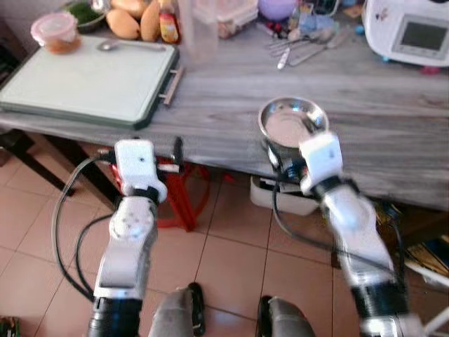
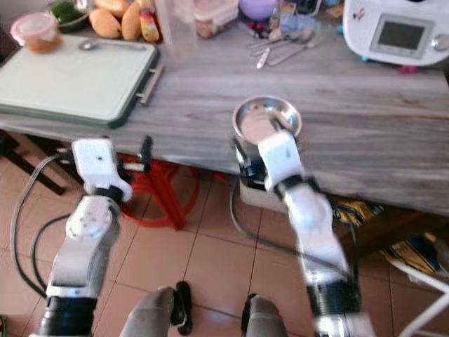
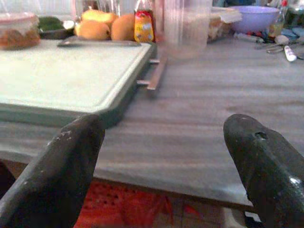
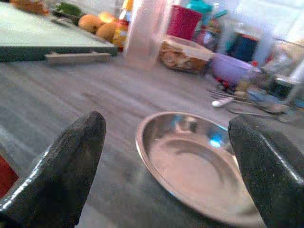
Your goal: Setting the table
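Observation:
A shiny steel bowl point(image 1: 293, 123) sits empty on the grey wooden table point(image 1: 231, 105), close to its front edge. My right gripper point(image 4: 166, 166) is open at that edge, its two black fingers spread wide at the steel bowl point(image 4: 190, 161), one reaching over it, and touching nothing. My left gripper point(image 3: 161, 156) is open too, held in front of the table edge near the corner of a pale green cutting board point(image 1: 91, 84). A spoon point(image 1: 130, 46) lies on the far side of the board. Loose cutlery point(image 1: 302, 45) lies in a heap further back.
A white appliance point(image 1: 410, 31) stands at the back right. Mangoes point(image 1: 130, 21), a lidded tub point(image 1: 55, 31), a clear tumbler point(image 1: 200, 31) and a purple bowl point(image 3: 254, 16) crowd the back. A red stool point(image 1: 184, 196) stands under the table.

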Motion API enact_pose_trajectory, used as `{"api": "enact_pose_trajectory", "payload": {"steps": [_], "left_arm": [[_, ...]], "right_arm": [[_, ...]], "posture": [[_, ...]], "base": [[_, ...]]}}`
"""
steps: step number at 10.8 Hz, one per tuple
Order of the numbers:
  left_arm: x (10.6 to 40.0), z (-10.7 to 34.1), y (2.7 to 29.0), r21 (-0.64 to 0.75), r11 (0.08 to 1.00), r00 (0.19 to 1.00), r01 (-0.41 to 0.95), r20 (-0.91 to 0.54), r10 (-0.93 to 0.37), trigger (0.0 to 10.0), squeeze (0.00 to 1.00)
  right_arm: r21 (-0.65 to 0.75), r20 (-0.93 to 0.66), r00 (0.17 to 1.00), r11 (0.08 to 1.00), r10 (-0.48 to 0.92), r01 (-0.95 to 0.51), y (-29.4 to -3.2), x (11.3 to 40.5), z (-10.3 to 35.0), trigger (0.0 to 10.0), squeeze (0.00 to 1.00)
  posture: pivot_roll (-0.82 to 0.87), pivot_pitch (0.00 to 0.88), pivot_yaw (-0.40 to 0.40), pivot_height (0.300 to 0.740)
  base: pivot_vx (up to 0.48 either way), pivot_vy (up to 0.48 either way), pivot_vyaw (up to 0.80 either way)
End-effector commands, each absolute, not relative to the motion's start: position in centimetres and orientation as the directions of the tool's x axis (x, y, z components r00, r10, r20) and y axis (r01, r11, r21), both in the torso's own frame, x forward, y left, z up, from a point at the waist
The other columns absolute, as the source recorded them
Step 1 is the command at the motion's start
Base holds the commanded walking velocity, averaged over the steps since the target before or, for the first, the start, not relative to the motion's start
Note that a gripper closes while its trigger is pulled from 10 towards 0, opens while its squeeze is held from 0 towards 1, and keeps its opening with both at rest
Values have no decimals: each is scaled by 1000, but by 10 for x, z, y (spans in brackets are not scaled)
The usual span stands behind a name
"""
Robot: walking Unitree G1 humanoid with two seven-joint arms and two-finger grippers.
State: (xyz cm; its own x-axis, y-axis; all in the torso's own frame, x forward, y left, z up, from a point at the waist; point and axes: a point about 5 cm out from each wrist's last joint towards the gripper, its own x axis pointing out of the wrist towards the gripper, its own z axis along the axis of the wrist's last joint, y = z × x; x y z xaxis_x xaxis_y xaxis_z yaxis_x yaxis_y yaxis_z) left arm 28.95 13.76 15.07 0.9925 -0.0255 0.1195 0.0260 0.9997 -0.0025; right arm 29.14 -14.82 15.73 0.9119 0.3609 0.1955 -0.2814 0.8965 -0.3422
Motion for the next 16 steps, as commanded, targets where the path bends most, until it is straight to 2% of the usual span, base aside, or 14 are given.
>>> {"api": "enact_pose_trajectory", "payload": {"steps": [1,3,4,5,7,9,12,13,16], "left_arm": [[290,150,142,10,1000,993,6,121,-7,10000,0],[293,155,150,23,1000,991,-6,135,3,10000,0],[292,157,157,42,999,990,-11,139,5,10000,0],[288,153,159,40,999,992,-18,126,13,10000,0],[279,141,156,11,1000,996,-19,87,18,10000,0],[274,137,146,-13,1000,998,-4,70,5,10000,0],[266,129,143,-20,1000,999,14,41,-13,10000,0],[265,130,144,-23,1000,999,6,36,-5,10000,0],[268,134,133,-31,998,998,45,51,-44,10000,0]], "right_arm": [[-329,222,919,912,326,-244,-148,285,162,10000,0],[-271,228,958,957,172,-107,-152,276,156,10000,0],[-266,223,971,964,85,-23,-152,274,149,10000,0],[-292,222,973,956,54,13,-153,272,146,10000,0],[-248,197,980,965,-38,87,-167,274,144,10000,0],[-214,152,981,965,-119,150,-179,277,143,10000,0],[-228,174,983,968,-63,103,-169,278,146,10000,0],[-140,163,987,990,2,21,-165,276,147,10000,0],[-210,165,984,973,-66,100,-167,289,152,10000,0]], "posture": [[-44,111,64,740],[-34,140,69,740],[-17,153,70,740],[-14,148,65,740],[-41,117,47,740],[-40,131,39,740],[-35,157,24,740],[-34,165,26,740],[-26,186,9,740]], "base": [[0,0,0],[0,0,0],[0,0,0],[0,0,0],[0,0,0],[-330,0,0],[-250,0,0],[0,0,0],[-85,0,0]]}}
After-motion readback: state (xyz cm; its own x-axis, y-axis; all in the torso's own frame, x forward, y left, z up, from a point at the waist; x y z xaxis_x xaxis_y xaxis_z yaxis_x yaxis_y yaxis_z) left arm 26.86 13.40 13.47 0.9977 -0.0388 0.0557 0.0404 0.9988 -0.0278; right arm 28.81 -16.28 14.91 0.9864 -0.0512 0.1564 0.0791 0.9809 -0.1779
